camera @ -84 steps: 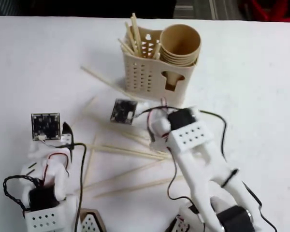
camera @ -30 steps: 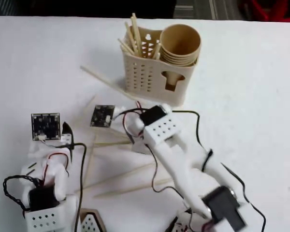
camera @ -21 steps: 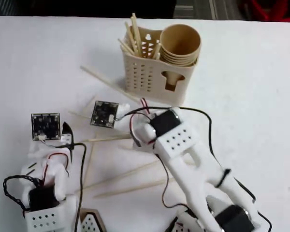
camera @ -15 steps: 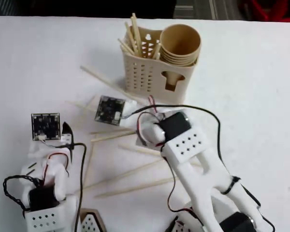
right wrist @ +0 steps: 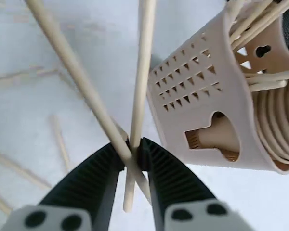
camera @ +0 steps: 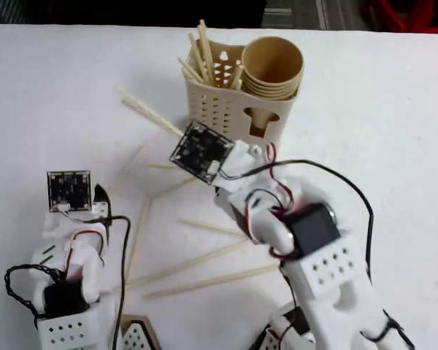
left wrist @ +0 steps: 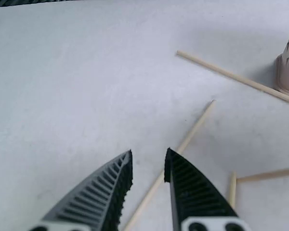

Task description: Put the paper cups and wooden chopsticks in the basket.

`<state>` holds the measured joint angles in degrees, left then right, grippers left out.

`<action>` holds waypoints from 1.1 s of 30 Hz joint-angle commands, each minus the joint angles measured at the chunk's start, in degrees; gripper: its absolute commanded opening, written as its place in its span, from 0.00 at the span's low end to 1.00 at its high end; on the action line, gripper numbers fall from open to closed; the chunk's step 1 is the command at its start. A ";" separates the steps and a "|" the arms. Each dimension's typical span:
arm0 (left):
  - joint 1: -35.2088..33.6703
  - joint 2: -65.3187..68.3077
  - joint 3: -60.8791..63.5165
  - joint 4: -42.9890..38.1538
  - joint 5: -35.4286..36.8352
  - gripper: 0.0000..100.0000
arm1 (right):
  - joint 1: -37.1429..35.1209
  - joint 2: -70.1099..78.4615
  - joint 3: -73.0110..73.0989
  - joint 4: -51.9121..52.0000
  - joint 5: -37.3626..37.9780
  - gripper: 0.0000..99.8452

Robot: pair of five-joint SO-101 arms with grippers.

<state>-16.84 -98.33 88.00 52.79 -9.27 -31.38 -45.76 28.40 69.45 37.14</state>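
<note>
White counter point(camera: 394, 109) under everything. Far left of the basket point(camera: 226, 124) and nearer the camera, left arm point(camera: 66, 284) tucked low. Left claw point(left wrist: 148, 159) with black ribbed fingers point(left wrist: 111, 192) apart, gripping nothing, poised low over one of the loose chopsticks point(camera: 197, 259). More of these lying flat at odd angles on the counter, left of the basket and in front of it. Just beside the basket's front left corner, right claw point(right wrist: 134, 144) clamped on a crossed pair point(right wrist: 142, 72) of chopsticks, long ends angled up past the perforated wall. In the basket's left compartment, standing chopsticks point(camera: 202, 47), bunched and leaning, tips above the rim. In its right compartment, nested paper cups point(camera: 272, 65), mouths up, filling that side. In front of the basket and to its right, right arm point(camera: 321, 255), white with red and black wires.
</note>
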 commanded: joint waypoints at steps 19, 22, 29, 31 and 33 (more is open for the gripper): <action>-0.40 -0.75 -0.44 -1.67 -0.70 0.13 | 0.40 -6.20 -1.76 -31.96 -12.84 0.02; -0.40 -0.75 -0.44 -1.67 -0.70 0.13 | 0.48 -6.20 -1.76 -35.21 -12.84 0.02; -0.40 -0.75 -0.44 -1.67 -0.70 0.13 | 0.75 2.33 -1.76 -47.34 -12.92 0.02; -0.40 -0.75 -0.44 -1.67 -0.70 0.13 | 0.92 6.90 -2.02 -50.77 -12.92 0.02; -0.40 -0.75 -0.44 -1.67 -0.70 0.13 | 1.80 11.56 -2.02 -54.81 -13.01 0.02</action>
<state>-16.84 -98.33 88.00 52.79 -9.27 -31.03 -41.45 28.40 21.80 24.75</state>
